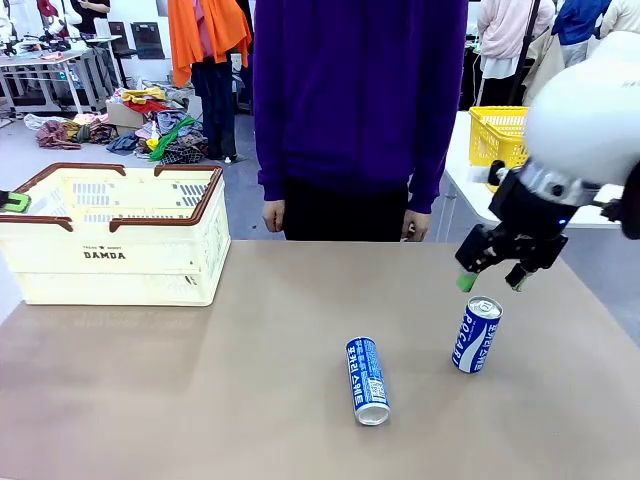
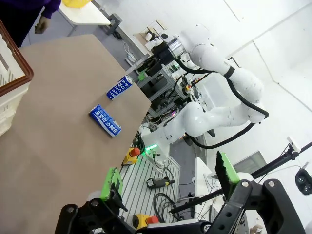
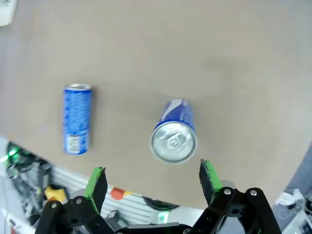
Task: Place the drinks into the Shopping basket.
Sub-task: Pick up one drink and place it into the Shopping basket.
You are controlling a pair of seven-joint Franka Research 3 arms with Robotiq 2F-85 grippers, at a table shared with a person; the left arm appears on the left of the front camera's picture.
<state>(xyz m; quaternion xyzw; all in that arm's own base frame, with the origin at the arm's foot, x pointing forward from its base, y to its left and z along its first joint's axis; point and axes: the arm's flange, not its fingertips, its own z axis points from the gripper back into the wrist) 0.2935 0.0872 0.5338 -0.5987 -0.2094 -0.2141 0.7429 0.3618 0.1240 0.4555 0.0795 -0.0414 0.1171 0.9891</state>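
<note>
Nearest us, a blue can [image 1: 367, 380] lies flat; at its two o'clock a second can [image 1: 477, 335] stands, right gripper [image 1: 492, 281] spread wide just above; Shopping basket [image 1: 110, 262] at ten o'clock, left gripper [image 2: 169, 175] wide too

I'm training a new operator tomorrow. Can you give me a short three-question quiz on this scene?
1. True or false: the robot's right hand is shut on the upright can.
2. How many cans lie on their side on the table?
3. The Shopping basket stands toward the robot's: A) left, B) right, C) middle.
Key: 1 false, it hangs open above the can; 2 one, the lying can; 3 A.
</note>
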